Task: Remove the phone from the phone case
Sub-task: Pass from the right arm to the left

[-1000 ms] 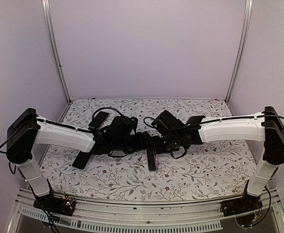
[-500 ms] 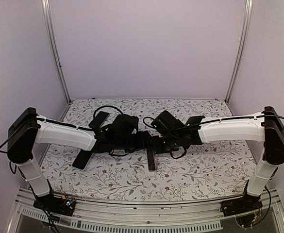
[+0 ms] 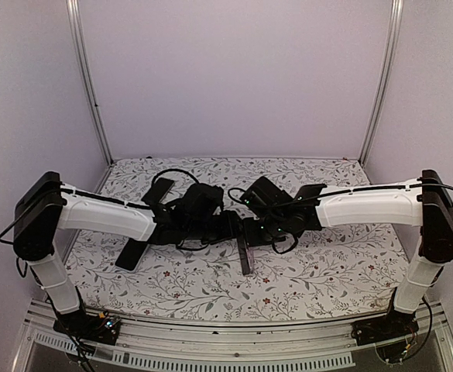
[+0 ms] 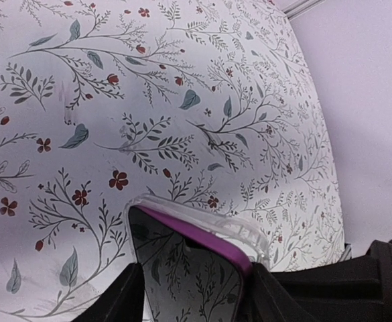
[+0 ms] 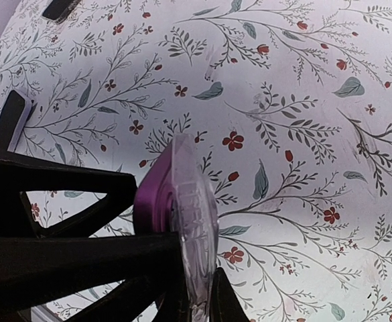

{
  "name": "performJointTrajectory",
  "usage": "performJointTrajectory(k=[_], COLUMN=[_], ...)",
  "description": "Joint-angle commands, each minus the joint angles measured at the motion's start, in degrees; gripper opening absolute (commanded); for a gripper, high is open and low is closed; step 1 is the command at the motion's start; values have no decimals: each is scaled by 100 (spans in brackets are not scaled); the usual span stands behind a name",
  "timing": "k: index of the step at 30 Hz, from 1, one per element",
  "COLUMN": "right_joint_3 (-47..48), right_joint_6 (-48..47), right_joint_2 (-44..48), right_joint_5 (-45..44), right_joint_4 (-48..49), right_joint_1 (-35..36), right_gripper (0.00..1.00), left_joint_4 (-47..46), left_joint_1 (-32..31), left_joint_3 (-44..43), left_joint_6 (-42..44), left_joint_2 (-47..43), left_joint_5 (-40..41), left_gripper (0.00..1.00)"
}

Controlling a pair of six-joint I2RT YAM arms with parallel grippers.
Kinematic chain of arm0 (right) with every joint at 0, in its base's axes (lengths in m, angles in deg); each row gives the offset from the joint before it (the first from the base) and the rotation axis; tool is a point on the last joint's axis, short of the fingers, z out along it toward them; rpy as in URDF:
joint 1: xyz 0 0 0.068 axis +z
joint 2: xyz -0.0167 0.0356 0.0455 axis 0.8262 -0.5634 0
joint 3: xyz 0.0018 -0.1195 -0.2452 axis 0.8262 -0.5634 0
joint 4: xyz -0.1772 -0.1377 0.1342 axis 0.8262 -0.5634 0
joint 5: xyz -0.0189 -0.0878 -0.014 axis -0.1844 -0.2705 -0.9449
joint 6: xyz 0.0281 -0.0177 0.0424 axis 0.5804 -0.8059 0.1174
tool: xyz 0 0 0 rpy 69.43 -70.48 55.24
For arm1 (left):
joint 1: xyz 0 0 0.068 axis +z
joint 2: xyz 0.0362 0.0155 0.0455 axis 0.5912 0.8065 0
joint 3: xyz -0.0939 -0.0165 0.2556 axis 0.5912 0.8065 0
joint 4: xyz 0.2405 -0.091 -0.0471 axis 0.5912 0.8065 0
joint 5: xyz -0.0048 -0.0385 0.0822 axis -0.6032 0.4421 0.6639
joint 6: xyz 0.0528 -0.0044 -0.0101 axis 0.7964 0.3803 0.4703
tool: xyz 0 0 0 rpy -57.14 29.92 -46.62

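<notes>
**benchrat:** What's the room like, and where's the phone case?

**yamfan:** Tiny booth tbh. Pale lilac walls [image 3: 234,77] close in the tabletop [image 3: 327,271] on three sides, with metal posts [image 3: 85,77] at its back corners. The tabletop wears a white cloth printed with grey-green sprigs and little red flowers. The clear phone case [image 4: 246,235] is held up over the tabletop's middle, with the purple-edged phone [image 4: 175,261] sitting in it.

**benchrat:** And the claws?

**yamfan:** The right claw [image 5: 197,295] is clenched on the case's thin edge. The left claw [image 4: 194,282] has a finger at each long side of the phone, but I can't tell if it's actually squeezing. On the tabletop's left half lie a near black phone [image 3: 131,254] and a far black phone [image 3: 158,191].
</notes>
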Motion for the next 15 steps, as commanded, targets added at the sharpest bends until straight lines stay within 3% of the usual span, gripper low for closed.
performJointTrajectory(k=[1,15], right_joint_3=[350,518], right_joint_6=[-65,37], right_joint_2=[213,67], right_joint_5=[90,160], right_joint_4=[100,150], right_joint_1=[197,341], right_gripper=[0,0], left_joint_4=[951,1333], left_joint_1=[155,155], left_joint_3=[160,-93], left_joint_6=[-7,-107], left_joint_2=[326,704], left_joint_5=[668,821], left_gripper=[50,36])
